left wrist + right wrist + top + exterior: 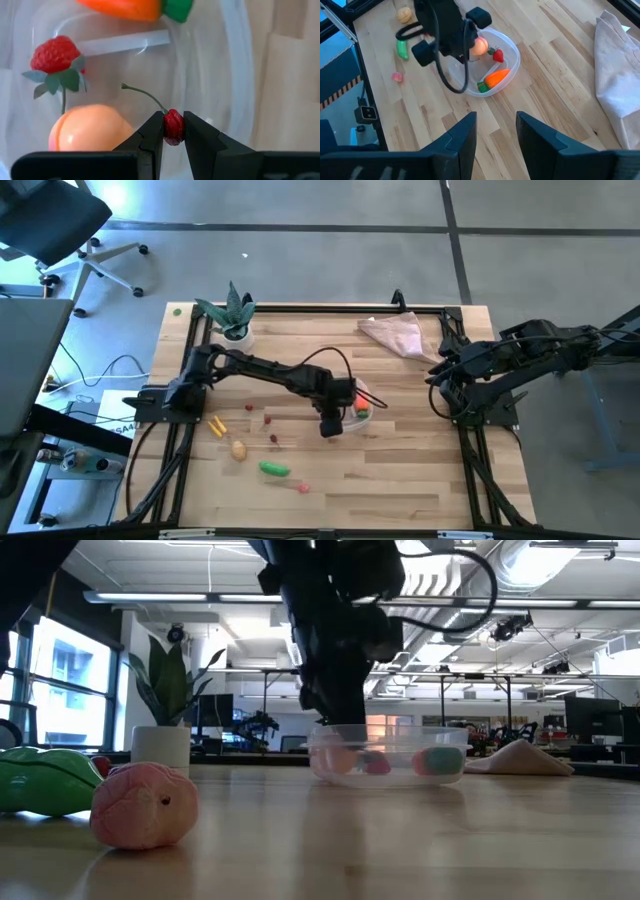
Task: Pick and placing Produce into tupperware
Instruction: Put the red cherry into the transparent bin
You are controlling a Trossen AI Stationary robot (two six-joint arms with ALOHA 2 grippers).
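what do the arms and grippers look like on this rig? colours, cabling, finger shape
Both arms are dark, near-black jointed links. The left arm has a thin black cable looping loosely over its forearm. The left gripper has two dark wedge-shaped fingers tapering to narrow tips. The right gripper has broader, flat dark fingers. No markings visible.

One tub (pixel 512 52) is holding three pieces: a carrot (pixel 496 78), a strawberry (pixel 498 55) and a peach; a cherry (pixel 173 126) is held in the left gripper; about seven more pieces are lying on the worktop (pixel 400 480), beside one plant (pixel 234 314) and one cloth (pixel 395 333)
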